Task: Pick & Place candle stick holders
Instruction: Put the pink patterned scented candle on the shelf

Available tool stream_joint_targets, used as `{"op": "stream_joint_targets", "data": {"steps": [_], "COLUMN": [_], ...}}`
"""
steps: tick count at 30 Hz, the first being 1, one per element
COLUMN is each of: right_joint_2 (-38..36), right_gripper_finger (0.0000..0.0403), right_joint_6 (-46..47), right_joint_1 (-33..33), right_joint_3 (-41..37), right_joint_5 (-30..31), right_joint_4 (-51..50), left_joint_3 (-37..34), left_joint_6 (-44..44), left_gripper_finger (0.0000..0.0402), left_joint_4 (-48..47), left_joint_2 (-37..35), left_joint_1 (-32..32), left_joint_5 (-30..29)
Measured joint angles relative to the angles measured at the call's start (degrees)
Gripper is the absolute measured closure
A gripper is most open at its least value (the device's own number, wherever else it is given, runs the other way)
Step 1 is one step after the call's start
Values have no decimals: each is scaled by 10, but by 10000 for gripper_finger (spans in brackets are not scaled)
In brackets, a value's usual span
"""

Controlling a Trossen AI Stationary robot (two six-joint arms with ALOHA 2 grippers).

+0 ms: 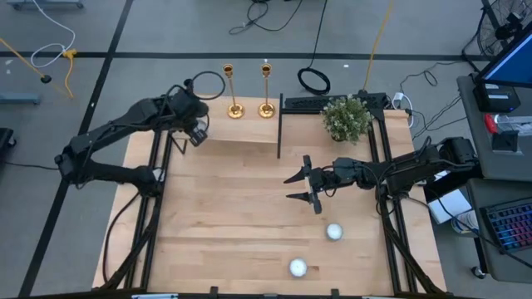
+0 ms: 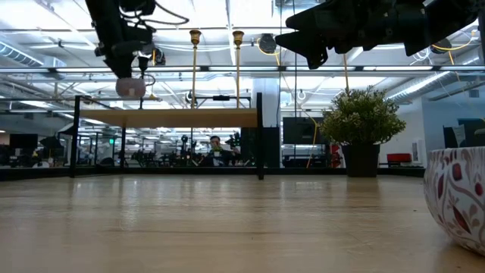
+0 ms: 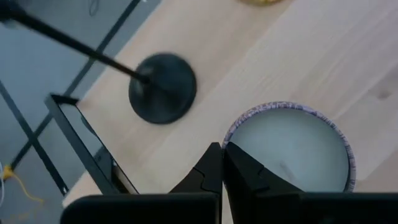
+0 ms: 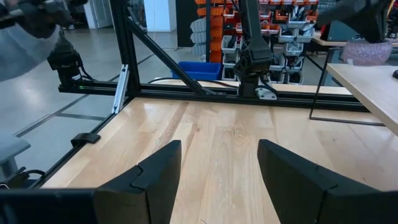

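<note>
Two white bowls (image 1: pixel 298 267) sit near the table's (image 1: pixel 224 224) front edge, right of centre, one a little farther back than the other. Beyond them, mid-table on the right, the right gripper (image 1: pixel 304 187) hangs with its fingers spread wide and nothing between them. Farther back on the left, the left gripper (image 1: pixel 198 133) hovers over the raised shelf (image 1: pixel 241 133), fingers pinched on the rim of a small cup (image 3: pixel 292 146). The black holder (image 3: pixel 163 87) stands just beside that cup, clear of the fingers. Two gold holders (image 1: pixel 234 91) stand upright at the shelf's far edge, with the plant (image 1: pixel 347 118) to their right.
</note>
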Motion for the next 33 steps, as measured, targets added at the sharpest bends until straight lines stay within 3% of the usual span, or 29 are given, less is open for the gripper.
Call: {"op": "stream_joint_targets", "data": {"steps": [17, 33], "right_joint_2": [0, 0], "right_gripper_finger": [193, 193], "right_joint_6": [0, 0], "right_joint_1": [0, 0], "right_joint_3": [0, 0], "right_joint_5": [0, 0], "right_joint_4": [0, 0], "left_joint_3": [-53, -52], "left_joint_6": [3, 21], "left_gripper_finger": [397, 386], "left_joint_4": [55, 66], "left_joint_2": [0, 32], "left_joint_1": [105, 117], "left_joint_5": [19, 26]}}
